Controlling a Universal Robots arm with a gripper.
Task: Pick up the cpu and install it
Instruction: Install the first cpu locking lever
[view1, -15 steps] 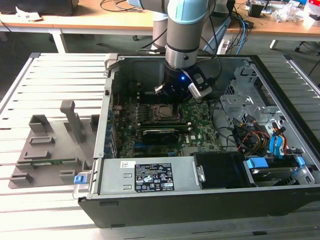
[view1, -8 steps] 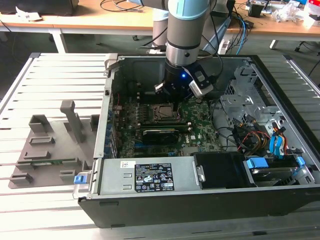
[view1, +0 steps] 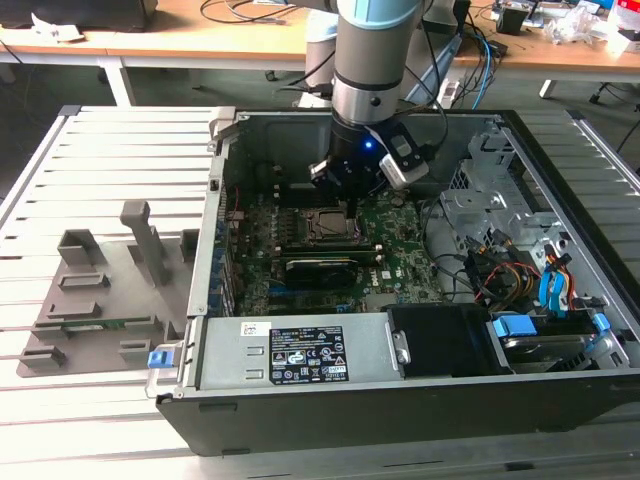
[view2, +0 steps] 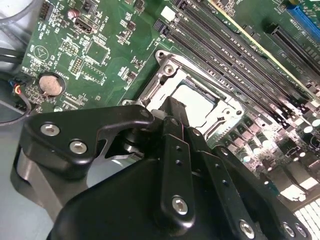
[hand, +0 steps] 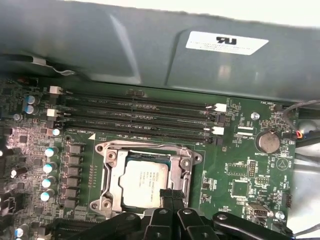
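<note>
Small flat silvery-grey square cpu seated in metal socket frame at frame centre; black end effector directly above, closed, gripping nothing

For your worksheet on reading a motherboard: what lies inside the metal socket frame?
The cpu lies flat inside the socket frame, its silvery top showing. The gripper covers one corner, and whatever is under the chip is hidden.

My arm hangs straight down, wrist vertical, blue light lit on wrist. Tool points down, black fingers drawn together to narrow tip in both wrist views. Linkage bars fan out behind tip.
</note>
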